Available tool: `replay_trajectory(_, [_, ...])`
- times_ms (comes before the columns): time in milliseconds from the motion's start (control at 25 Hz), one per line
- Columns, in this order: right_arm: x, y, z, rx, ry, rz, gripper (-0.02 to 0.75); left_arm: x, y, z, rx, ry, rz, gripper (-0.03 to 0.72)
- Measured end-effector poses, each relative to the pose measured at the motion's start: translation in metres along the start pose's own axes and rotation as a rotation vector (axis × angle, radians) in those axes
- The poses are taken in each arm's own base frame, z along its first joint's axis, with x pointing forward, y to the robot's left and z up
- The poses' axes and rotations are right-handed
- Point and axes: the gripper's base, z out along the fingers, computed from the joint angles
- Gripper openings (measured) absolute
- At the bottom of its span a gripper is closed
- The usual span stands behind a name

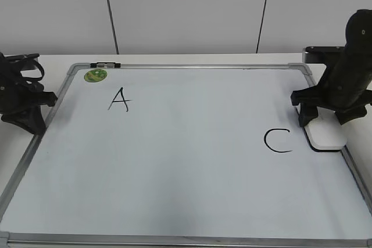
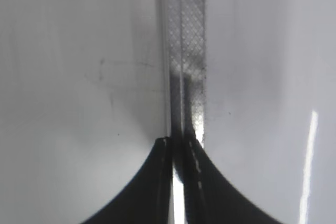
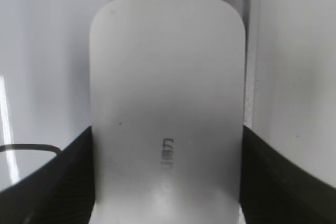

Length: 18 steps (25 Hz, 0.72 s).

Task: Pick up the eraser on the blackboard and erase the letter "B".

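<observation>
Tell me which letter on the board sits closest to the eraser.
The C. It sits just left of the eraser at the board's right edge, while the A is far off, near the top left corner.

Smooth matt white plastic eraser (image 3: 167, 103) on glossy blackboard (image 1: 186, 166) with a cross-hatched grey metal frame (image 2: 185, 35)

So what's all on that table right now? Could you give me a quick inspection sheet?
Surface: white table under the blackboard.
Job's things: eraser at the board's right edge beside the "C"; "A" top left; no "B" seen.
Clutter: green magnet, small clip on the top frame.
Grippers: right gripper straddles the eraser, contact unclear; left gripper shut over the left frame.
Cables: nothing seen.
Surroundings: plain wall panels.
</observation>
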Motion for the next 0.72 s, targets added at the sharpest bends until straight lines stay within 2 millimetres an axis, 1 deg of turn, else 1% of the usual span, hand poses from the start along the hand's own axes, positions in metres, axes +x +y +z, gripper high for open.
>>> replay_trajectory(80, [0.0, 0.0, 0.0, 0.0, 0.0, 0.004, 0.561, 0.0, 0.0, 0.0, 0.0, 0.0, 0.0, 0.013])
replay_trajectory(200, [0.0, 0.0, 0.001, 0.0, 0.003, 0.007, 0.615, 0.0, 0.0, 0.0, 0.0, 0.0, 0.0, 0.014])
replay_trajectory(280, [-0.002, 0.0, -0.001, 0.002, 0.009, 0.01, 0.629, 0.0, 0.0, 0.0, 0.0, 0.0, 0.0, 0.015])
replay_trajectory(360, [-0.007, 0.0, -0.007, 0.007, 0.02, 0.008, 0.631, 0.0, 0.0, 0.0, 0.0, 0.0, 0.0, 0.017])
replay_trajectory(480, [-0.015, 0.0, -0.022, 0.014, 0.044, 0.01, 0.631, 0.0, 0.0, 0.0, 0.0, 0.0, 0.0, 0.028])
replay_trajectory(560, [-0.021, -0.001, -0.035, 0.016, 0.042, 0.01, 0.63, 0.0, 0.0, 0.0, 0.0, 0.0, 0.002, 0.052])
replay_trajectory(640, [-0.028, -0.001, -0.057, 0.015, 0.011, 0.001, 0.627, 0.0, 0.0, 0.0, 0.0, 0.002, 0.002, 0.107])
replay_trajectory(720, [-0.031, -0.001, -0.074, 0.013, -0.02, -0.004, 0.624, 0.001, 0.0, -0.001, 0.003, 0.015, 0.003, 0.179])
